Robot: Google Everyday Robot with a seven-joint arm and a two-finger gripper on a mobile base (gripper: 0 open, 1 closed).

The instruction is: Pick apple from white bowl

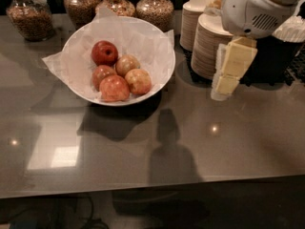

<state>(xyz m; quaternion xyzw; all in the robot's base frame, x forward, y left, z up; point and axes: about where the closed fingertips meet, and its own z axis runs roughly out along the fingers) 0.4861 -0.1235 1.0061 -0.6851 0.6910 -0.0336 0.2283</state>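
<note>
The white bowl (162, 46) stands on the grey counter at the back left, lined with crinkled white paper. It holds several apples. The pale yellow-orange apple (138, 81) with a pinkish blush lies at the front right of the pile. A dark red apple (105, 52) lies at the back, a tan one (127, 64) in the middle, and two redder mottled apples (114, 88) at the front left. My gripper (222, 87) hangs cream-coloured from the white arm at the right, above the counter. It is to the right of the bowl, apart from it, and holds nothing.
Two stacks of small cream disposable bowls (206, 46) stand just behind the gripper. Glass jars of grain (155, 8) line the back edge, with another jar (31, 18) at the far left. The counter's front edge (143, 187) runs across the bottom.
</note>
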